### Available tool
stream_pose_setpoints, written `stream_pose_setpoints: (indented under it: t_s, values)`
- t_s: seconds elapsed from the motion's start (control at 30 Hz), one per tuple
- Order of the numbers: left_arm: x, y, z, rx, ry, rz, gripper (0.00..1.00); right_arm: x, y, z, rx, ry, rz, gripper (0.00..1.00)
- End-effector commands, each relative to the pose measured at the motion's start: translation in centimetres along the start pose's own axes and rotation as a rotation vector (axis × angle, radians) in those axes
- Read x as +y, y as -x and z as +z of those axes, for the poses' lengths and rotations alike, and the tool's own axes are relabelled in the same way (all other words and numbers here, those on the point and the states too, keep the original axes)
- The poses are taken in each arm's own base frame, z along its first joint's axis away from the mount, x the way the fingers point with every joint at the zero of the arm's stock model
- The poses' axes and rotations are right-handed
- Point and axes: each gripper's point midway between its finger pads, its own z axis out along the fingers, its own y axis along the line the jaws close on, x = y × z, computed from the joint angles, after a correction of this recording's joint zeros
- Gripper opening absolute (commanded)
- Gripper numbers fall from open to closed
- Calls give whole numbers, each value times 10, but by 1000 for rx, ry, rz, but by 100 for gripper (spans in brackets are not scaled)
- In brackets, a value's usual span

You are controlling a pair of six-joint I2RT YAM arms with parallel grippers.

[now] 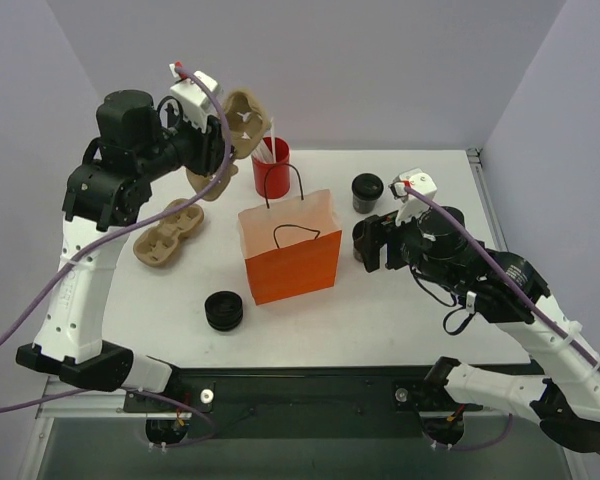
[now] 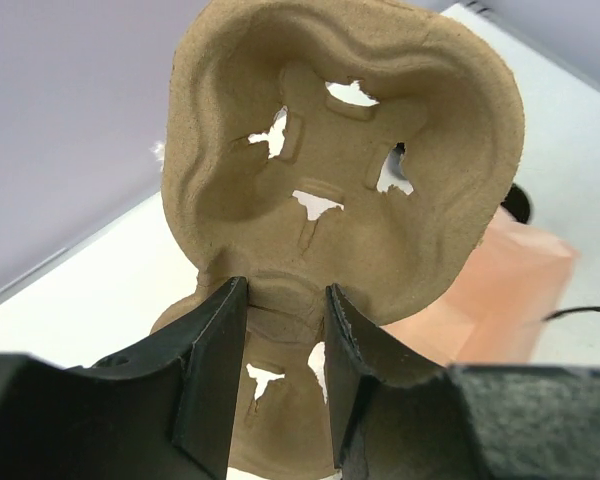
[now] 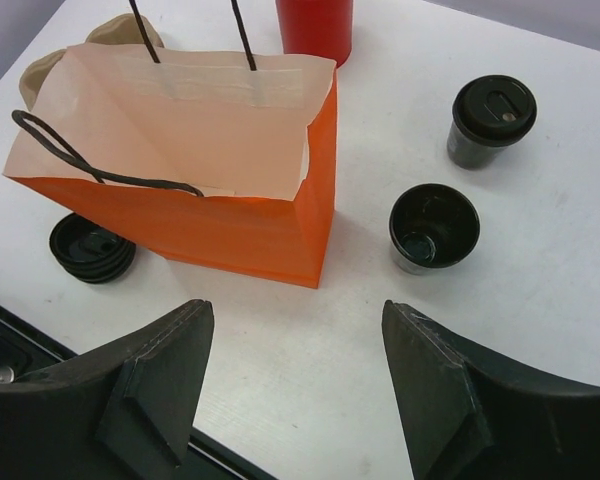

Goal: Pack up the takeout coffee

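While left gripper (image 2: 285, 300) pinches the pulp cup carrier (image 2: 335, 150) aloft and right gripper (image 3: 295, 310) hangs wide by the lidless cup (image 3: 435, 228), carrier staging seems underway; next, set it down level.

Both arms share one build — the left arm (image 1: 75, 290) and right arm (image 1: 500, 388) have long white links joined by bulky black motor housings. A purple cable (image 1: 212, 110) trails along each, up to a small white camera box (image 1: 196, 90) tipped red. The left gripper (image 2: 283, 295) and right gripper (image 3: 295, 310) carry matte black, wedge-shaped fingers (image 3: 160, 385). On the black base rail (image 1: 310, 385) sit what may be silver bolts (image 1: 206, 396).
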Motion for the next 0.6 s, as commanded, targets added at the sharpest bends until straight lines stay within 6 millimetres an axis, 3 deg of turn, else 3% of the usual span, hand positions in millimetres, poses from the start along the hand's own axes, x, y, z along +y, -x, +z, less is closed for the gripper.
stream_pose_setpoints:
  t_s: [0.0,0.13,0.43,0.57]
  values:
    - [-47,14,-4,-68,-136,-14,33,7,11,-6,-48,39,83,69]
    - [-86,12,-3,-58,-227,-1,32,8,10,-8,-50,50,105,69]
    - [-123,3,13,-28,-323,10,31,8,8,-13,-56,58,139,68]
    - [-131,-14,23,36,-331,28,31,7,12,-14,-68,48,148,68]
